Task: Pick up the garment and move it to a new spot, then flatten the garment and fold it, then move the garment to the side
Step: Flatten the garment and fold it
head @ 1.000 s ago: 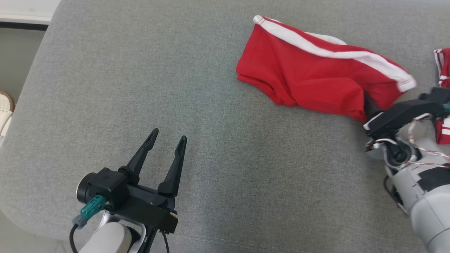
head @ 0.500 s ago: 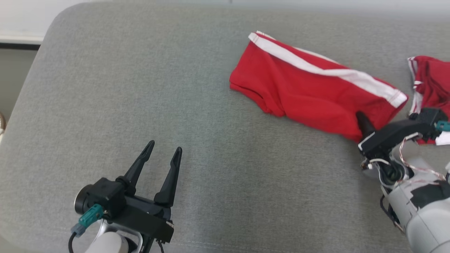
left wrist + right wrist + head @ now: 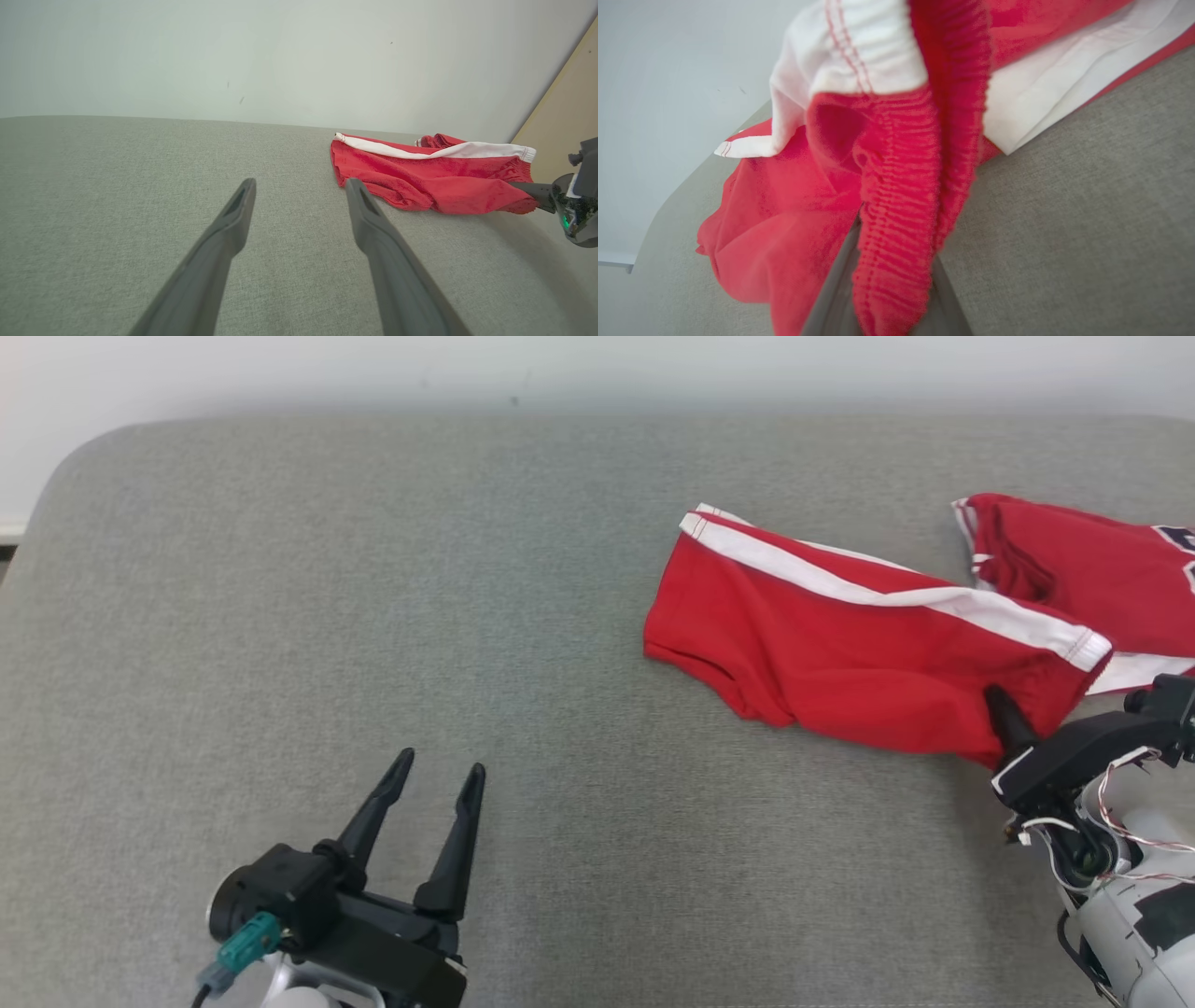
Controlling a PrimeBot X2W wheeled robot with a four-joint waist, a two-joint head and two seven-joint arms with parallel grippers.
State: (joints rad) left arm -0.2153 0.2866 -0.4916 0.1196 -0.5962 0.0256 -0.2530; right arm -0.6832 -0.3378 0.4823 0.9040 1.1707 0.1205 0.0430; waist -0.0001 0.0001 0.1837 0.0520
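Head view: the red shorts (image 3: 840, 663) lie at about two o'clock on the grey cushion (image 3: 373, 569), with their white stripe along the far edge. At four o'clock the right pincer (image 3: 1006, 721) is clamped on the shorts' gathered waistband, which the right wrist view shows running between its fingers. The left pincer (image 3: 440, 767), at seven o'clock, is spread and empty. Another red garment (image 3: 1092, 569) lies just beside the shorts, at three o'clock.

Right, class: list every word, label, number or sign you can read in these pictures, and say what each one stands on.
No text here can be read.
Other garment: a dark mark at the head view's right edge, cut off by the frame, unreadable.
Shorts: a white stripe, no writing visible.
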